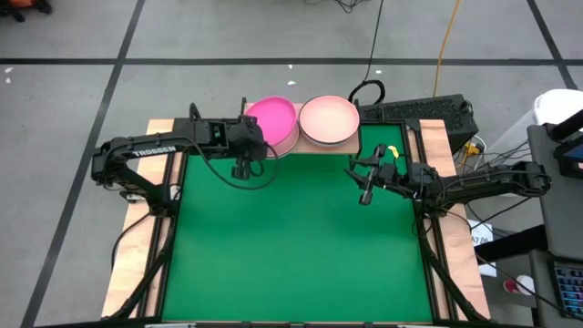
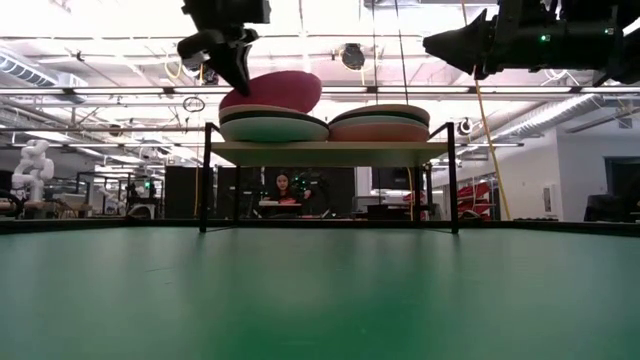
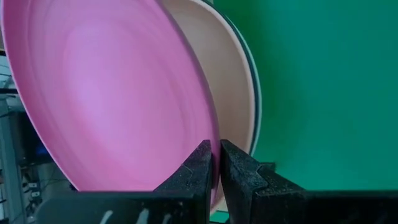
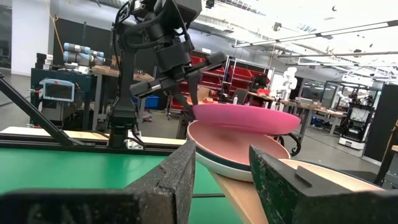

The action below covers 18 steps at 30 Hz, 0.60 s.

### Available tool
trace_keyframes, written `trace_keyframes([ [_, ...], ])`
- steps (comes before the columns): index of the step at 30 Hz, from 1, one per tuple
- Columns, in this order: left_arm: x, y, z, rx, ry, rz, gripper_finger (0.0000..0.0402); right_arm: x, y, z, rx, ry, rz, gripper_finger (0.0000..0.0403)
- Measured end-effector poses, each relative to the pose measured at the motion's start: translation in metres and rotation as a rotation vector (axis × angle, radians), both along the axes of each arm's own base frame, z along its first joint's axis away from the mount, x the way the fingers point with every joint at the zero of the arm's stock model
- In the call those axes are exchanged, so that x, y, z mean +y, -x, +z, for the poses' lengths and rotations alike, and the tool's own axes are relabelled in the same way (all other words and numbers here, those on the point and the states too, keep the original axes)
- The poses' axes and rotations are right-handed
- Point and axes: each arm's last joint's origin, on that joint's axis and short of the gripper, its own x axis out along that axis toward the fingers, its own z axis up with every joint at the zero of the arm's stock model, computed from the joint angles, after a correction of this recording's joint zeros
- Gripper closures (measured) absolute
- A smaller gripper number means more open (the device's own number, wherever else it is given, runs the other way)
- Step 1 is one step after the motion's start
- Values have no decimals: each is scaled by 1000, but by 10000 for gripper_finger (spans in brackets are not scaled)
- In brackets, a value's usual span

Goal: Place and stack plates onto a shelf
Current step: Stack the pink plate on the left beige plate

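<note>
**Observer:** What is hidden from you right now?

**Operator:** I am seeing only the top plates from above. The lower plates in both stacks are showing only as thin edges in the low view, and I cannot count them. The shelf [image 2: 330,152] is mostly covered from overhead; its board and black legs are showing level-on at the far edge of the bench [image 1: 301,246], near the middle. In the left wrist view the magenta plate [image 1: 271,119] is running off the picture, and its rim is sitting between the fingers [image 3: 198,168].

**Observer:** So the left gripper is holding it?

**Operator:** Yes. The left gripper [image 1: 258,138] is hanging over the shelf's left end with its fingers clamped on the magenta plate's near rim.

**Observer:** Which way is that plate lying?

**Operator:** It is tilting, hollow side up, with the gripped side raised and the opposite side resting on the left stack [image 2: 273,126]. The peach plate [image 1: 329,119] is lying flat on top of the right stack [image 2: 380,125].

**Observer:** And the right arm?

**Operator:** The right gripper [image 1: 366,179] is hovering over the bench near its right edge, short of the shelf, its fingers [image 4: 171,180] standing apart with nothing between them.
</note>
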Motion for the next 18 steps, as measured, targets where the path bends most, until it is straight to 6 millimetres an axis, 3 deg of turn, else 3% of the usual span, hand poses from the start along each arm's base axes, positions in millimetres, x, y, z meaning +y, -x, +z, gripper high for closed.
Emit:
trace_keyframes([
  [18,3,2,-1,-9,32,53,370,0,0,0,0,0,0,271],
])
